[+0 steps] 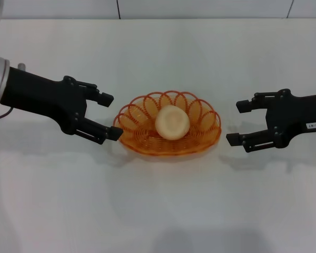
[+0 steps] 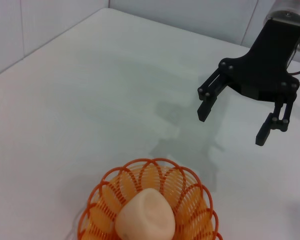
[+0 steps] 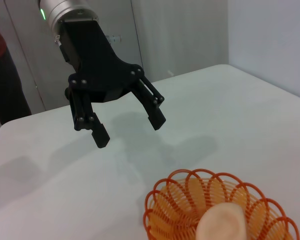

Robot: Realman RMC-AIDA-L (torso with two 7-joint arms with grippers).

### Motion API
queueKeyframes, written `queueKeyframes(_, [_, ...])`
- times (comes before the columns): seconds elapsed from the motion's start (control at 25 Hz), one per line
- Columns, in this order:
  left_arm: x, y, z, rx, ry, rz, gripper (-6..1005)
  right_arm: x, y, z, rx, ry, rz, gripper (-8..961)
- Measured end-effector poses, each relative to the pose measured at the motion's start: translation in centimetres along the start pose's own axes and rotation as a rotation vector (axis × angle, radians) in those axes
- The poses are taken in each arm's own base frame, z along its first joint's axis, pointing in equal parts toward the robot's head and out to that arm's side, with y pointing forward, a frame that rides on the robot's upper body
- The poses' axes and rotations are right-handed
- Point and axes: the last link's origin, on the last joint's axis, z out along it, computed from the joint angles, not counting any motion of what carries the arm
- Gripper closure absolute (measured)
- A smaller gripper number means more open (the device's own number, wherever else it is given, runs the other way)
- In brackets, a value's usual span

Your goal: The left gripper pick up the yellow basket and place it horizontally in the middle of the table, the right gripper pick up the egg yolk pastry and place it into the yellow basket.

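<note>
Egg yolk pastry [image 1: 172, 122] sits in yellow basket [image 1: 200, 144], flanked by left gripper [image 1: 109, 116] and right gripper [image 1: 237, 123], jaws released.

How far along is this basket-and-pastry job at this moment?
It looks finished. The yellow basket sits lengthwise mid-table, and the egg yolk pastry lies inside it. Nothing is in hand: the left gripper and right gripper hang open and empty on either side. Only parking the arms seems left.
</note>
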Motion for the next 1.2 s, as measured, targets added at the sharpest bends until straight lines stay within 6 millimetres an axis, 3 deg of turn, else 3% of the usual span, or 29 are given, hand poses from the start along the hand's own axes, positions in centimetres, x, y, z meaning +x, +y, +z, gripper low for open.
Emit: queueKeyframes(1.2, [0.49,-0.13,-0.03,-0.002,-0.002,0.014,112,-0.16,-0.04,0.04,0.009,0.040,-0.004,119])
